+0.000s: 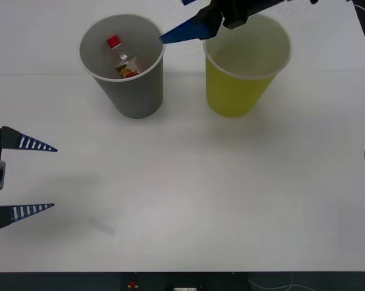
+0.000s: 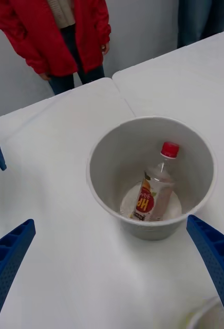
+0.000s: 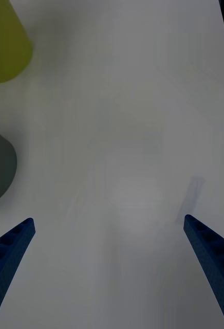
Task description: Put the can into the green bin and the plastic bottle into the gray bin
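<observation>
Plastic bottle point(image 2: 155, 187) upright inside gray bin point(image 2: 108, 154)

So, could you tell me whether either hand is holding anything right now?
Nothing is held: the right hand and left hand are open, and the plastic bottle lies inside the gray bin.

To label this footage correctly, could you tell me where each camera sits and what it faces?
Front: above the arms, looking down at the table; left gripper and right gripper both show.
Right wrist: above the gray bin, plastic bottle inside; own open fingers.
Left wrist: faces bare tabletop; own open fingers.
All share the gray bin and green bin.
</observation>
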